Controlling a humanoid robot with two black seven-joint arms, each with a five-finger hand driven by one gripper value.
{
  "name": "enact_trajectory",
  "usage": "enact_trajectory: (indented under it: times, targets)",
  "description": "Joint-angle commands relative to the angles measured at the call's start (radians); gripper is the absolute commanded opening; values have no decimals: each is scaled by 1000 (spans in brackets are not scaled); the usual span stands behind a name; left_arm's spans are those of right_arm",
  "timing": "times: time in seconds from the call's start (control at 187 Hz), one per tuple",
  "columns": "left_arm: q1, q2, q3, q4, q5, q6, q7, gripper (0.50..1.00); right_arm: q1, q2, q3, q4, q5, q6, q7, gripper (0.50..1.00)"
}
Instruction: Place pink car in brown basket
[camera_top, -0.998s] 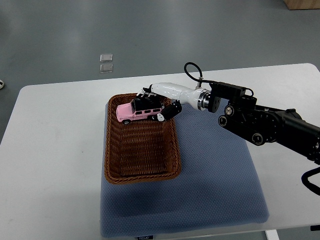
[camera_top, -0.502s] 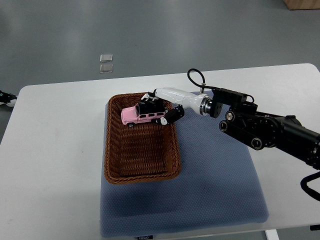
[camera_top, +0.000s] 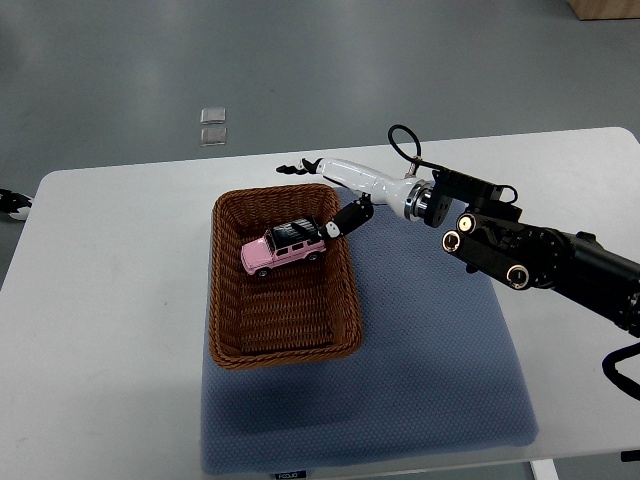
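Note:
The pink car (camera_top: 282, 247), with a black roof, lies inside the brown wicker basket (camera_top: 280, 345), in its far half, free of the hand. My right hand (camera_top: 320, 195) hovers over the basket's far right corner with fingers spread and empty; its thumb tip is just beside the car's right end. The right arm (camera_top: 520, 255) comes in from the right edge. The left arm is out of view.
The basket sits on a blue-grey mat (camera_top: 430, 370) on a white table (camera_top: 100, 330). Two small clear squares (camera_top: 212, 125) lie on the floor beyond the table. A small dark-and-white object (camera_top: 10, 203) shows at the left edge.
The hand has let go of the pink car, which dropped lower into the basket. The hand has opened and drawn back up and to the right.

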Motion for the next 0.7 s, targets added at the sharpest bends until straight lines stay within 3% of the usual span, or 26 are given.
enact_trajectory:
  times: [0.0, 0.288, 0.486, 0.694]
  targets:
    - [0, 0, 0, 0, 0, 0, 0, 1000, -5, -15, 68, -1, 108, 13, -5, 909]
    - [0, 0, 0, 0, 0, 0, 0, 1000, -77, -79, 195, -21, 656, 99, -180, 909]
    - [0, 0, 0, 0, 0, 0, 0, 1000, -107, -90, 195, -51, 933, 111, -197, 909]
    - [0, 0, 0, 0, 0, 0, 0, 1000, -137, -90, 201, -69, 1262, 134, -286, 911]
